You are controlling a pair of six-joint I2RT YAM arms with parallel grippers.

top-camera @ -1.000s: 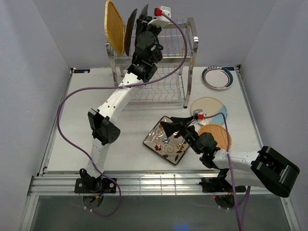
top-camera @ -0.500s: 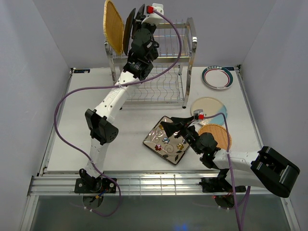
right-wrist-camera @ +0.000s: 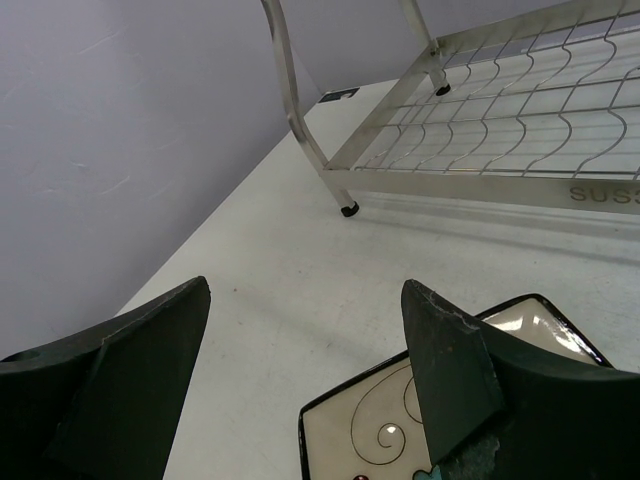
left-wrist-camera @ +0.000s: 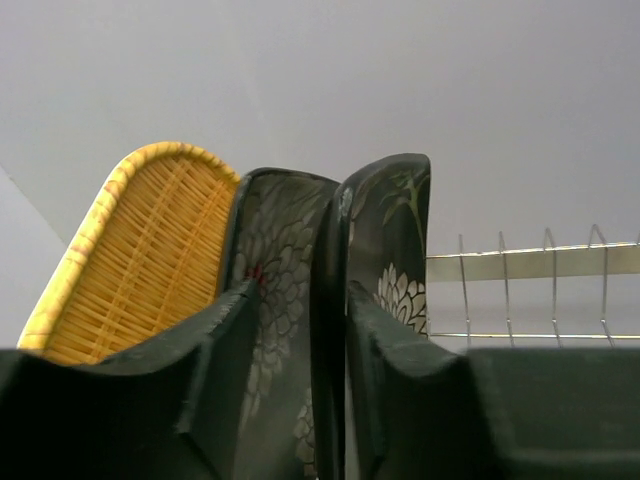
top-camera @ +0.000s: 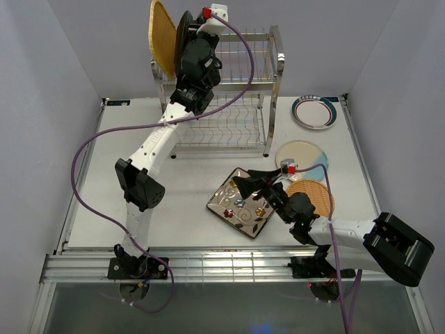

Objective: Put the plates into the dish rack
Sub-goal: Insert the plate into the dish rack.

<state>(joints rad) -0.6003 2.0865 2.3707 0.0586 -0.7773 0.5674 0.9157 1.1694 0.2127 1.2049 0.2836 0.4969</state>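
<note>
High on the dish rack stand a woven orange-tan plate and two black flowered square plates, all on edge. My left gripper is at them. In the left wrist view the woven plate is leftmost, then one black plate. The other black plate has its rim between my left gripper's fingers, which stand open with a gap on the left side. My right gripper hangs open over the cream floral square plate, whose corner lies under my right gripper.
On the table at the right lie a woven plate, a cream-blue round plate and a teal-rimmed white plate. The rack's lower shelf is ahead of the right gripper. Purple cables trail from both arms.
The left arm swung left along the rack's top, bringing the second black plate beside the first. Its jaws have parted from that plate. The right arm has not moved.
</note>
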